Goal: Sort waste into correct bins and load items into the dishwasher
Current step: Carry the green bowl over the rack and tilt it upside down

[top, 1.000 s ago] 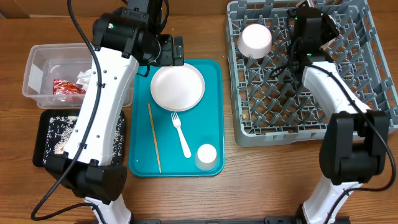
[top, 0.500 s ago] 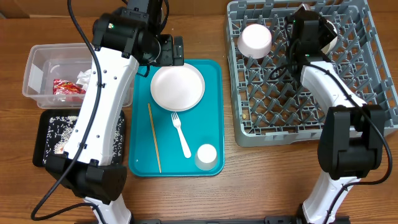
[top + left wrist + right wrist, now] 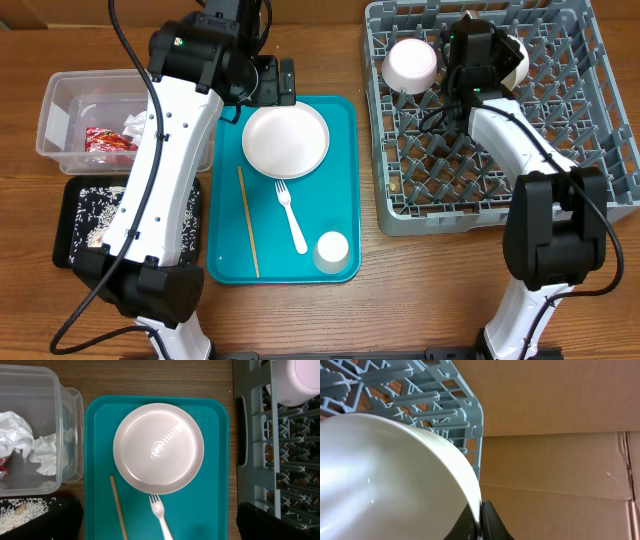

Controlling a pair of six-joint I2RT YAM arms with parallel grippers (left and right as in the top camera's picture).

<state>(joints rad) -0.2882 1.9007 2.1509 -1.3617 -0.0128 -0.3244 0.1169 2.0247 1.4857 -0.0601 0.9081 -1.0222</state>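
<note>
The right gripper point(image 3: 481, 522) is pinched shut on the rim of a round white bowl point(image 3: 385, 480), holding it tilted over the far side of the square grey plastic dish rack point(image 3: 560, 130), near a second white bowl point(image 3: 411, 64) lying in the rack. The left gripper point(image 3: 278, 82) hangs wide open and empty over the far edge of the teal serving tray point(image 3: 215, 460), just beyond the round flat white plate point(image 3: 158, 448) that lies on it.

You have a glossy bowl point(image 3: 380, 485), a matt plastic rack point(image 3: 472, 415), a smooth plastic tray point(image 3: 100, 435) and a wood-grain table point(image 3: 150, 377).
</note>
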